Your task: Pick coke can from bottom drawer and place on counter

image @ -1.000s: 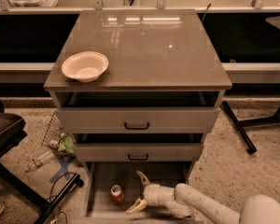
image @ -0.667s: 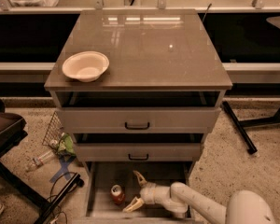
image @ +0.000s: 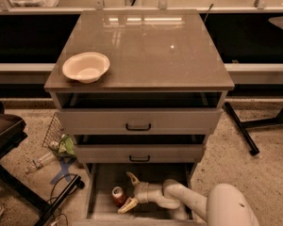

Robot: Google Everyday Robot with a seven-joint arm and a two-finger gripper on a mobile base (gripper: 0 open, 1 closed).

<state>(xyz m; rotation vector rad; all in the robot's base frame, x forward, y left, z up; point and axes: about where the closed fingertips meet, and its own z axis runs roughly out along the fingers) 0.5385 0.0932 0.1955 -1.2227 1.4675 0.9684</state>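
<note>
Counter (image: 146, 55) carried one cream bowl (image: 86, 67) near its front-left corner. Bottom drawer (image: 104, 178) stood pulled out, with the coke can (image: 118, 195) upright on its floor, left of centre. Gripper (image: 130, 192) was inside the drawer just right of the can, fingers spread.

— Located gripper (image: 128, 192) in bottom drawer (image: 100, 187), beside coke can (image: 118, 195)?
— Confirmed. Could not read can markings. Found arm (image: 188, 201) cropped at lower edge, part of drawer floor hidden beneath arm.
</note>
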